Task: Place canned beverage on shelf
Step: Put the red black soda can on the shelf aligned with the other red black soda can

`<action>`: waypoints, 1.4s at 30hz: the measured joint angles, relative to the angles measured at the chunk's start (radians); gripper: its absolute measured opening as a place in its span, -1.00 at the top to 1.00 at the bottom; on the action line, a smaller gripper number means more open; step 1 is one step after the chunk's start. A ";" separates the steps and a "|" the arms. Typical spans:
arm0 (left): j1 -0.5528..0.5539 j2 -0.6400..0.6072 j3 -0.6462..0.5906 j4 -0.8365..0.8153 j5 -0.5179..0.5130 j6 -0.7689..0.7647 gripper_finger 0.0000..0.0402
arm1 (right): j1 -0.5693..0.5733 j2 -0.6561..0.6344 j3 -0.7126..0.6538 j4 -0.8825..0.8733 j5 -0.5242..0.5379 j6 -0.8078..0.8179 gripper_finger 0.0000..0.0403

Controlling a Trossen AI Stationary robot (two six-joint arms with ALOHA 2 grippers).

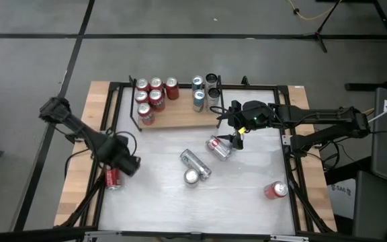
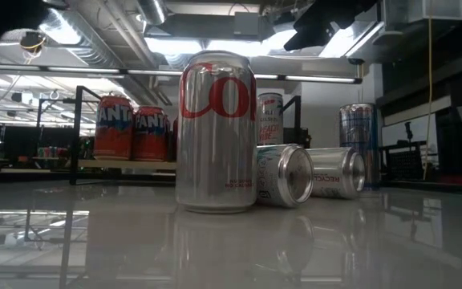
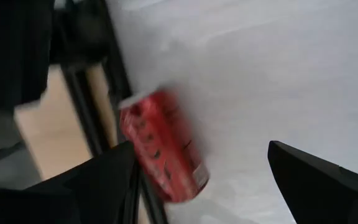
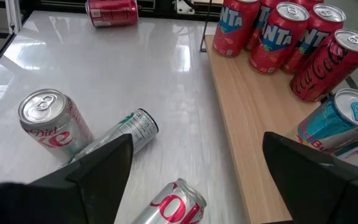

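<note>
The shelf point(image 1: 180, 114) is a flat light-brown wooden board edged with thin black rails, at the far middle of the table point(image 1: 247, 202). Red cans point(image 1: 154, 94) stand on its left part, blue-and-silver cans point(image 1: 198, 93) to their right. My right gripper point(image 1: 236, 140) hangs spread over a silver can lying on its side point(image 1: 218, 147), just in front of the shelf. My left gripper point(image 1: 127, 163) is spread above a red can on its side point(image 1: 113, 178) at the left edge. The tabletop is glossy white; ceiling lights and pipes show beyond.
</note>
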 joint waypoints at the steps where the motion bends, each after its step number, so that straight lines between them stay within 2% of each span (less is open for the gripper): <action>1: -0.026 0.018 0.000 0.000 0.018 -0.029 -0.80 | 0.000 0.000 0.000 0.000 0.000 0.000 -0.73; 5: -0.119 0.082 0.000 0.008 0.073 -0.135 -0.80 | 0.000 0.000 0.000 0.000 0.000 0.000 -0.73; 19: -0.309 0.177 0.000 0.049 0.032 -0.401 -0.80 | 0.000 0.001 0.000 0.000 0.000 0.045 -0.73; 28: -0.350 0.250 -0.027 0.066 0.037 -0.410 -0.80 | 0.000 0.001 0.000 0.000 -0.007 0.049 -0.73; 36: -0.366 0.253 -0.173 0.240 0.033 -0.410 -0.80 | 0.001 0.001 0.000 0.000 -0.104 0.049 -0.73; 42: -0.366 0.253 -0.248 0.363 -0.005 -0.400 -0.80 | 0.001 0.001 0.000 0.000 -0.113 0.049 -0.73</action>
